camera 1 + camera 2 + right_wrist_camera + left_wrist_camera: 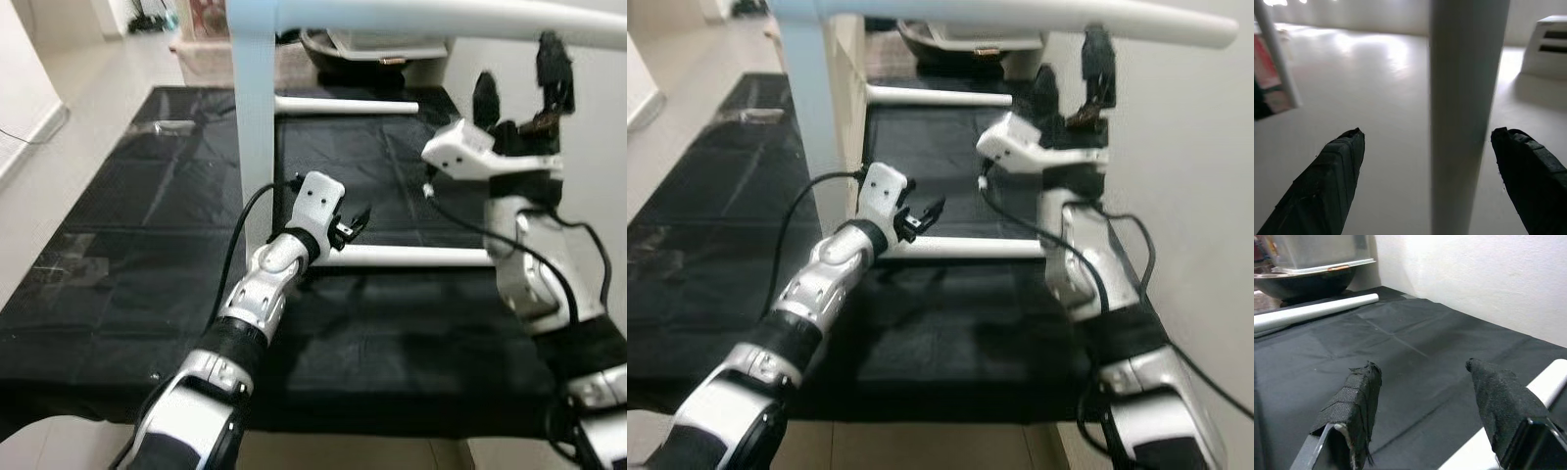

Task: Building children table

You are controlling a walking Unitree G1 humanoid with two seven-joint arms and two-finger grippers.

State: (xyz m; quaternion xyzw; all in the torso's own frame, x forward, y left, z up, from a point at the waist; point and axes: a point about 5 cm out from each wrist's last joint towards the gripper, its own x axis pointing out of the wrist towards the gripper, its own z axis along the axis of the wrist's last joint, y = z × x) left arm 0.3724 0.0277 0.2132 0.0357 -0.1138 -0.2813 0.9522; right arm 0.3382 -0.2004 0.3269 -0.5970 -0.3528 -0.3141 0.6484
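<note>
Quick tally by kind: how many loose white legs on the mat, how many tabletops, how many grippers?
Loose white legs on the black mat: 0
Tabletop, standing on edge: 1
Grippers: 2, left gripper, right gripper
Total: 3

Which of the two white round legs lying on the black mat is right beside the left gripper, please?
The nearer white leg, lying crosswise by the left gripper; the other white leg lies at the mat's far end.

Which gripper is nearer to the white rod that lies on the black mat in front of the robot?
Left. The left gripper hovers open just above the near white rod. The right gripper is raised higher, open around the overhead white bar.
</note>
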